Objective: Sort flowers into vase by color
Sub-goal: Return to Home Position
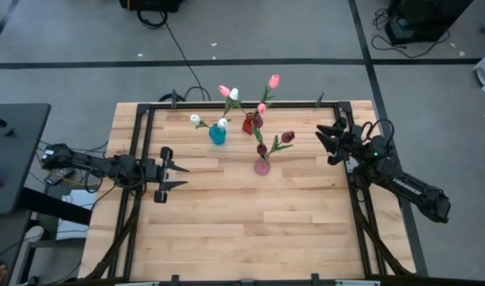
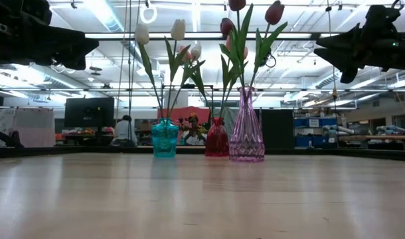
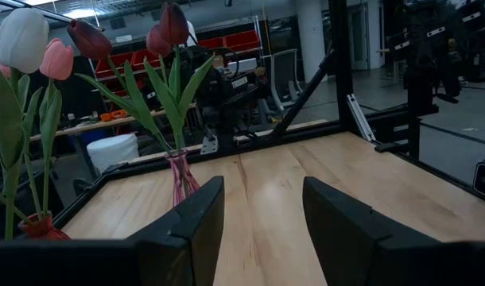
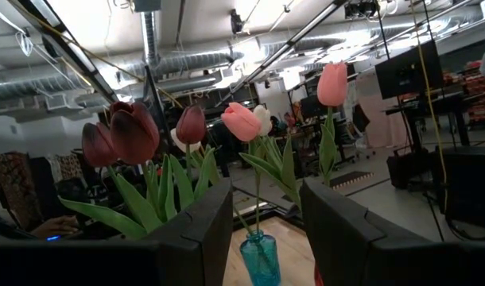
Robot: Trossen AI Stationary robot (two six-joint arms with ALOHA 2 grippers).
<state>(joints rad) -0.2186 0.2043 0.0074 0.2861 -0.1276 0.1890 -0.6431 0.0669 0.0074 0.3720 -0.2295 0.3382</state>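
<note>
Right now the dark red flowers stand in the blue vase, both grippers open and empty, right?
No. The low view shows the dark red flowers in the pink vase; the blue vase holds white flowers. Left gripper and right gripper are open and empty.

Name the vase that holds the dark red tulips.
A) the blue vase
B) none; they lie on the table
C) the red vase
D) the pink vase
D: in the low view the dark red tulips rise on green stems out of the pink vase.
</note>
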